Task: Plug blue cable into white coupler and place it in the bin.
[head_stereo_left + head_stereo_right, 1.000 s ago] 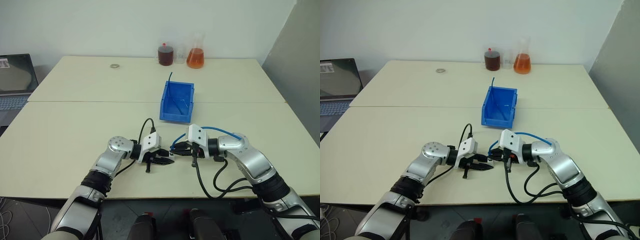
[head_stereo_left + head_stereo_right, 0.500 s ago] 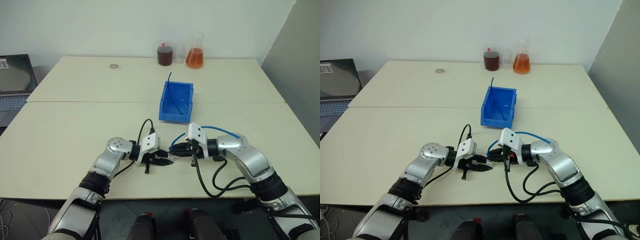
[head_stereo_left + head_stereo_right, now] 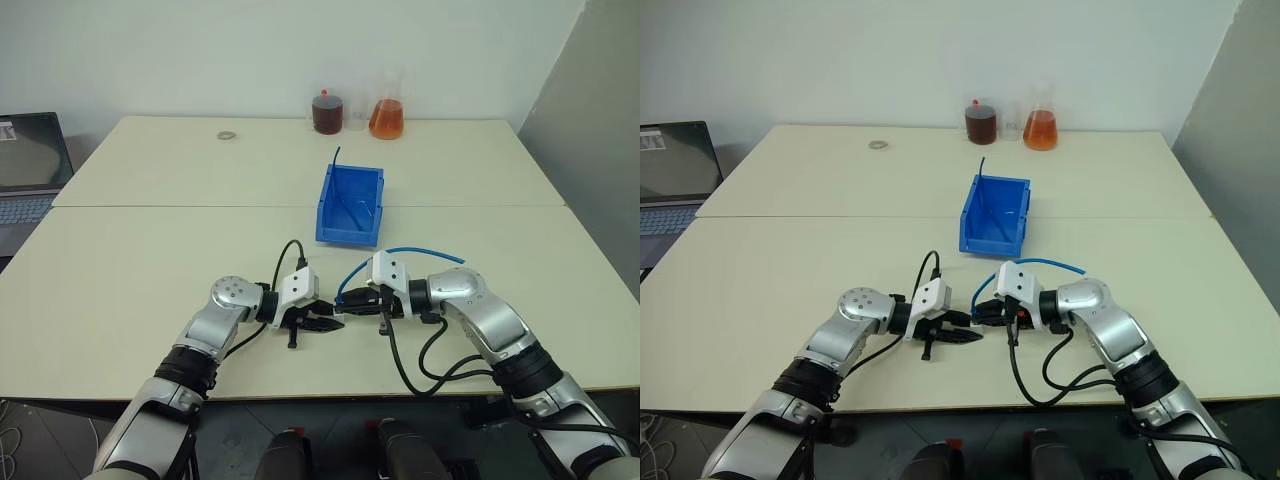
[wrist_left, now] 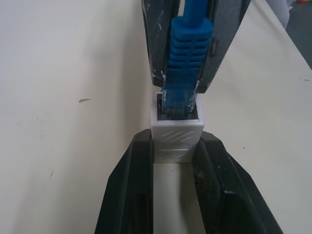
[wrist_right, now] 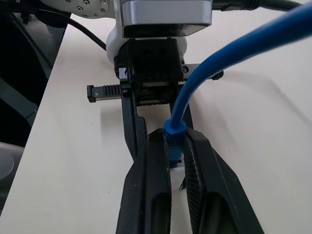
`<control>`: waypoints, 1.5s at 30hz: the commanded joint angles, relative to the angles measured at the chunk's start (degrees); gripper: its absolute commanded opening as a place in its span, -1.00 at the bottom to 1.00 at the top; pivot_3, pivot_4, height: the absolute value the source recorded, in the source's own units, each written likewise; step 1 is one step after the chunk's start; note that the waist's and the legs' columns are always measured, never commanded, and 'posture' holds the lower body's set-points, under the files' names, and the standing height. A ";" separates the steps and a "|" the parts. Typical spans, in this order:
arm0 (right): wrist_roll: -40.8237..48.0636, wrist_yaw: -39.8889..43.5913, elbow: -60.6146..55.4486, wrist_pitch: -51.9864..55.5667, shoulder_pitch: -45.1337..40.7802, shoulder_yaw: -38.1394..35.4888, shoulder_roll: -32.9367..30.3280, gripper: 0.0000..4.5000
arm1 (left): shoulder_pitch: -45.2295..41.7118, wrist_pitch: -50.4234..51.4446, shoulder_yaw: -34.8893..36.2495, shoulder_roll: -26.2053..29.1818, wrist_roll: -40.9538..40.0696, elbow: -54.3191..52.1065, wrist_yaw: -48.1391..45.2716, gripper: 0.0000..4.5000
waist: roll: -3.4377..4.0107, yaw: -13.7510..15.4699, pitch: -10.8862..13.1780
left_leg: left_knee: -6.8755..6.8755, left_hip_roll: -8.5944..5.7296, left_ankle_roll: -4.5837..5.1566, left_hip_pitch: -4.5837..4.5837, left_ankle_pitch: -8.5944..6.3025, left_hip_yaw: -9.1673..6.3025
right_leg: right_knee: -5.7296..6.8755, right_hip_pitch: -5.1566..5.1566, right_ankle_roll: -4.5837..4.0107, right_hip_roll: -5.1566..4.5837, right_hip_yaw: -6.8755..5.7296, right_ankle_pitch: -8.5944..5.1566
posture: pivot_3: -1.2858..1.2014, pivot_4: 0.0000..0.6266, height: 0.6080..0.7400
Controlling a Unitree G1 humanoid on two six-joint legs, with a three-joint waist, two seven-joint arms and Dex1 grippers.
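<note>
Near the worktop's (image 3: 120,290) front edge, the left pincer (image 4: 176,161) is squeezing the white coupler (image 4: 176,136) while the right pincer (image 5: 175,161) is pinching the blue cable (image 4: 187,48), pushing its plug in. Next, it probably needs one firm push, then a carry to the bin (image 3: 350,205).

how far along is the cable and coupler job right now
Plugging looks done or nearly so: the blue cable has its plug inside the socket of the white coupler. In hand: the left pincer grips the coupler, the right pincer grips the cable's boot. Left: carrying the joined pair to the bin beyond the pincers.
</note>
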 commanded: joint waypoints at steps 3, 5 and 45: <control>-5.38 0.16 5.57 0.07 2.88 3.83 -1.87 -0.94 | -0.69 -0.81 2.19 0.34 -1.46 -2.97 -0.21 -0.65 | 0.00 0.00 0.00 | 0.00 0.01 0.00 0.02 0.00 0.00 | 0.00 0.02 -0.01 0.01 -0.01 -0.01 | 0.03 -0.52 1.00; -6.58 -0.78 6.48 -0.76 3.10 4.39 -1.64 -0.94 | -0.71 -0.87 2.19 0.36 -1.40 -2.97 -0.17 -0.65 | 0.00 0.00 0.00 | 0.00 0.01 0.00 0.03 0.00 0.00 | 0.00 0.03 -0.01 0.01 -0.01 -0.01 | 0.03 -0.52 1.00; 1.51 -24.23 67.57 7.76 -51.96 -27.67 9.86 -0.43 | 9.19 34.42 21.53 -1.72 -13.76 -44.75 38.88 1.00 | 0.13 0.11 0.44 | -0.50 0.49 -0.03 -0.96 0.02 0.48 | -0.29 -0.98 -0.49 0.03 0.08 0.29 | 0.03 -0.52 1.00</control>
